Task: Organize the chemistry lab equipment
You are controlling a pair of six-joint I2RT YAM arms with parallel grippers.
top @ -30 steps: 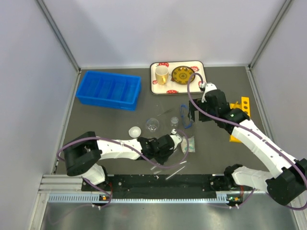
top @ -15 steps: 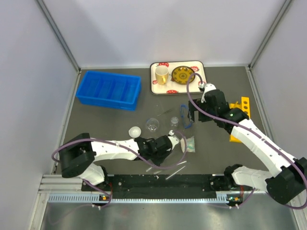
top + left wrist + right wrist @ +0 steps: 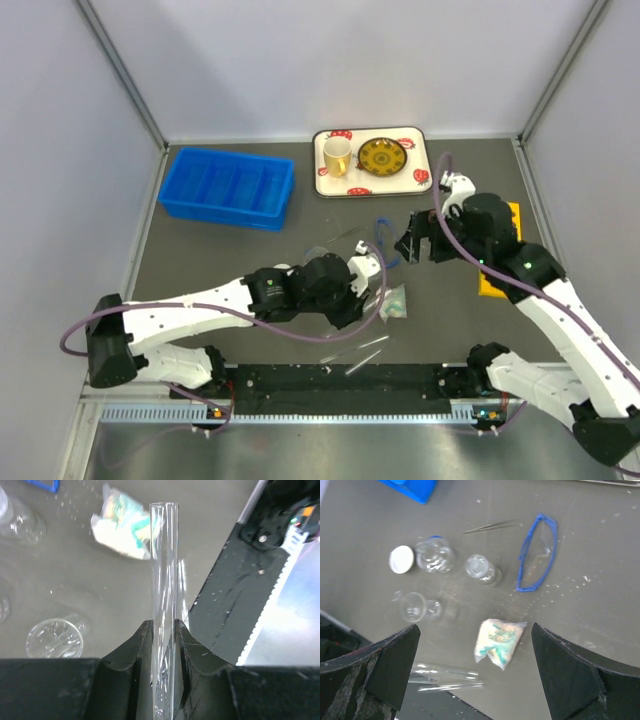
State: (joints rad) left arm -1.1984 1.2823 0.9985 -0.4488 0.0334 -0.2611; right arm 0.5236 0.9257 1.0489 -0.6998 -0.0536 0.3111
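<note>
My left gripper (image 3: 164,630) is shut on a clear glass test tube (image 3: 164,580), held at a slant off the table; in the top view this gripper (image 3: 350,292) is near the table's front middle. Two more test tubes (image 3: 445,677) lie by the front rail, also visible in the top view (image 3: 355,350). My right gripper (image 3: 475,650) is open and empty, high above a gloves packet (image 3: 497,637). Blue safety glasses (image 3: 536,555) lie just left of it in the top view (image 3: 415,240). A flask (image 3: 435,555), a small beaker (image 3: 480,567), a glass dish (image 3: 415,606) and a white lid (image 3: 401,559) stand mid-table.
A blue bin (image 3: 228,187) sits at the back left. A tray (image 3: 372,188) with a mug and a yellow plate is at the back middle. A yellow rack (image 3: 497,270) lies at the right under my right arm. Tweezers (image 3: 492,526) lie behind the beaker. The black rail (image 3: 240,595) runs along the front edge.
My left arm has risen and swung forward, lifting the test tube off the table. My right gripper has moved up.
</note>
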